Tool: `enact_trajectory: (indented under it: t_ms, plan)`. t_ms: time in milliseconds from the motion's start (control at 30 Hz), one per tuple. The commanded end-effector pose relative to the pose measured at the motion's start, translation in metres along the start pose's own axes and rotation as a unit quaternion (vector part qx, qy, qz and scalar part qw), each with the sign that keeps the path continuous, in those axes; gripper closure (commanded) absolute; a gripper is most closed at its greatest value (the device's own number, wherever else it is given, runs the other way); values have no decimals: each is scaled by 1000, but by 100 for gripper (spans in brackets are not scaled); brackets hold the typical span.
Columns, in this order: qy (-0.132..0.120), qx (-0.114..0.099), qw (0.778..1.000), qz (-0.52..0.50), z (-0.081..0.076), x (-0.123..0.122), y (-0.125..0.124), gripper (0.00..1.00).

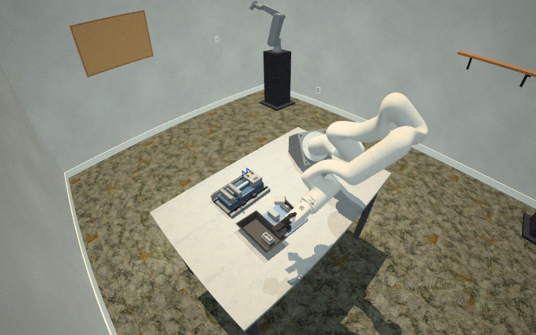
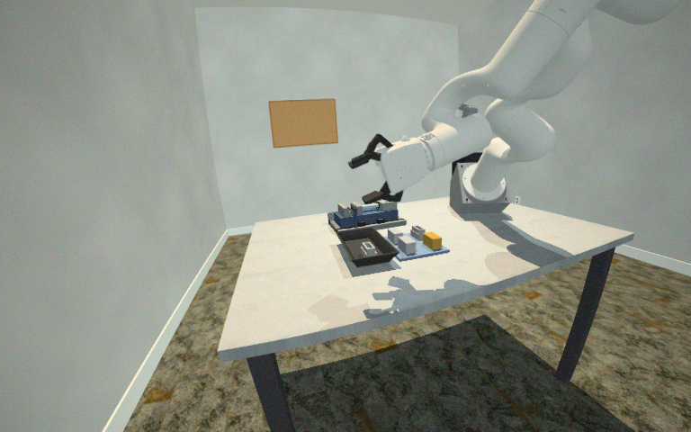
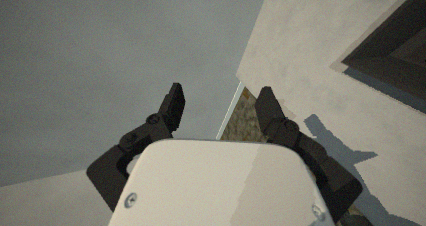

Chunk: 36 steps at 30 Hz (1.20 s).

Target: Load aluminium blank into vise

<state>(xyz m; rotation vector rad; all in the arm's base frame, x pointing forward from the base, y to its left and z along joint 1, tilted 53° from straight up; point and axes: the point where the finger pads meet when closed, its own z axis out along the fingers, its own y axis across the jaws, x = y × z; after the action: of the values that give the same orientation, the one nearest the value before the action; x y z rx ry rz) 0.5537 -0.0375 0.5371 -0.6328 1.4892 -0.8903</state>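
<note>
My gripper is open and empty. It hangs well above the table, over the infeed plate and the near edge of the outfeed tray, with the fingers pointing sideways. In the wrist view the fingers frame the wall and the table edge, with a tray corner at the top right. A finished part lies pocket up on the tray floor. Two grey aluminium blanks, one grey part with a pocket and one brass blank sit on the plate. The blue vise stands behind the tray; its opening is too small to read.
In the top view the vise, tray and plate sit mid-table, with the arm's base at the far end. My forearm crosses above the plate.
</note>
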Motion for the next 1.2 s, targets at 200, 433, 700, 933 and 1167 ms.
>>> enact_trajectory:
  t_ms: [200, 433, 700, 933, 1167]
  plan:
    - [-63, -33, 997, -8, 6, -3, 7, 0]
    - [-107, -79, 991, -12, 4, 0, 22, 0]
    - [-142, -137, 980, -13, -3, 8, 42, 0]
    - [-159, -181, 970, -12, -12, 16, 57, 0]
    - [-175, -252, 952, -7, -30, 33, 81, 0]
